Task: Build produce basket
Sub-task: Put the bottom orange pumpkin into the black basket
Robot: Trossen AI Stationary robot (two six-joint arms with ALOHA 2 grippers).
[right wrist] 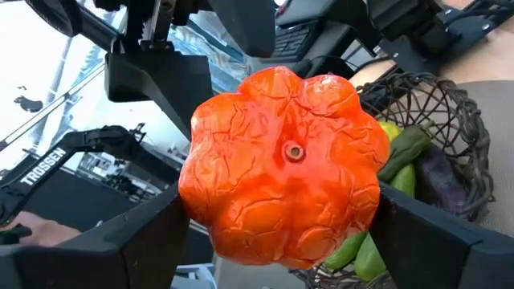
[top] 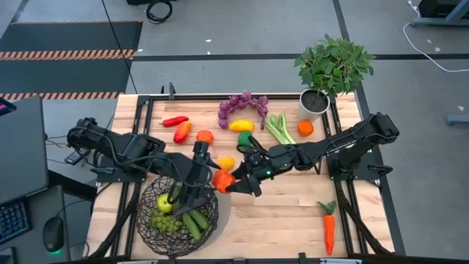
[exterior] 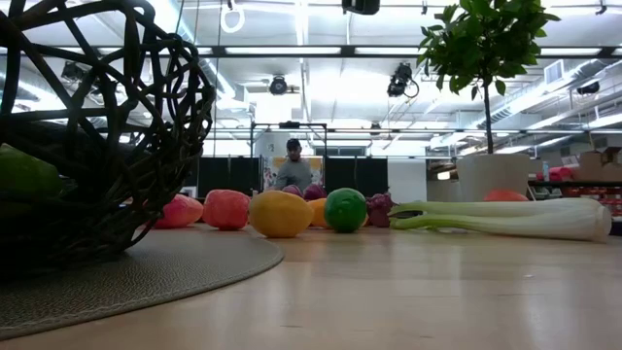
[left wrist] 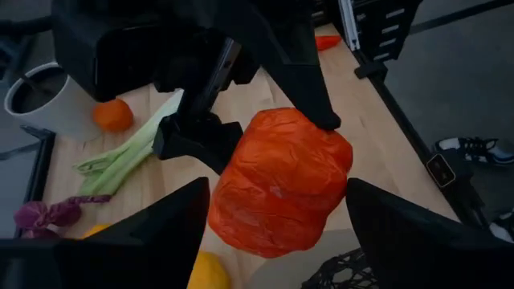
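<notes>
Above basket [top: 177, 220] rim | right pincer [top: 233, 183] grasps orange pepper [top: 223, 179] | left pincer [top: 207, 176] released | "TROSSEN" on arm

A robotics lab: open hall with exposed ceiling lights [exterior: 279, 86], grey concrete floor [top: 242, 29] with striped hazard tape [top: 66, 53], cables, a computer mouse [top: 53, 235].

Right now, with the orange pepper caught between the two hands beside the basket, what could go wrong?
1. The orange pepper sits between the right hand's fingers while the left hand faces it with fingers spread; a mistimed release could drop it outside the basket.
2. Both hands crowd the basket's rim; they may bump each other or push the basket.
3. A dropped pepper could roll into the lemon nearby.
</notes>
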